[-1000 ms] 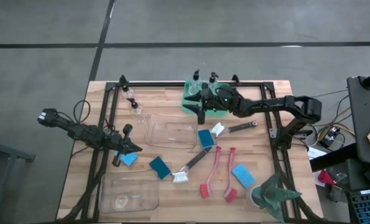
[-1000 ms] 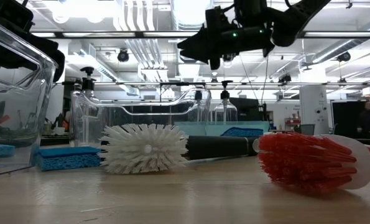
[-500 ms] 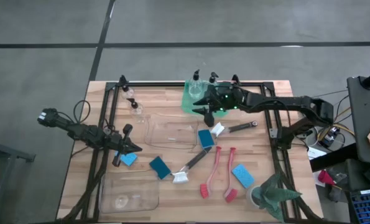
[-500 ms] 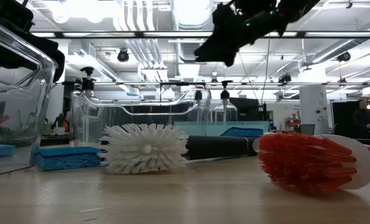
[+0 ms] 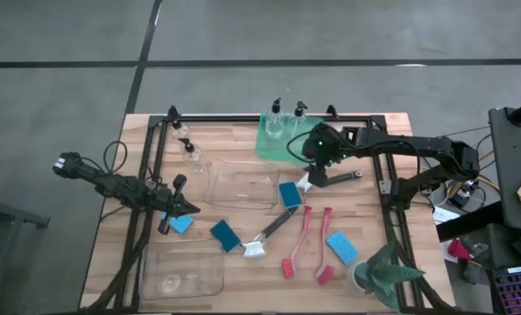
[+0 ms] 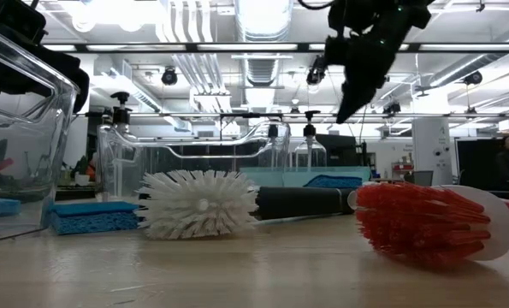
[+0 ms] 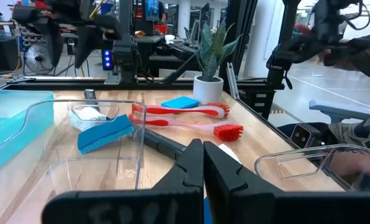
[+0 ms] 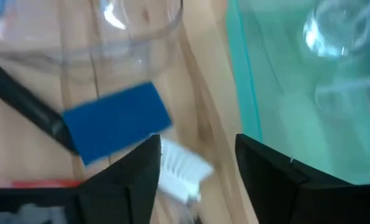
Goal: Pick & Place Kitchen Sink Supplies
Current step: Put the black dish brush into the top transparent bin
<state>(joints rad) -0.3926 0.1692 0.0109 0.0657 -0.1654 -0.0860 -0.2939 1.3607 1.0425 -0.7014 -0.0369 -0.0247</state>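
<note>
My right gripper [image 5: 310,166] [image 8: 197,146] hangs open above the table, tipped steeply down. Below its fingers lies a black-handled brush, white bristles [image 8: 181,165] toward a blue sponge [image 5: 289,193] [image 8: 116,127]. Beside it stands the green tray [image 5: 273,144] with two pump bottles [image 5: 278,121]. Two more bottles [image 5: 188,149] stand far left. Another black brush [image 5: 264,234] [image 6: 198,204], two red brushes [image 5: 308,245] and several blue sponges [image 5: 226,234] lie nearer. My left gripper [image 5: 190,207] [image 7: 203,155] is shut and level beside a blue sponge [image 5: 181,224].
A clear bin [image 5: 241,185] lies left of the right gripper, and another clear bin [image 5: 181,271] sits at the near left. A potted plant [image 5: 383,276] stands at the near right corner. A black frame [image 5: 242,118] runs along the table's far edge and sides.
My right gripper has drawn back from over the green tray toward the table's right edge. It has tipped from pointing level to pointing steeply down over the white-bristled brush. The left arm and the supplies have kept still.
</note>
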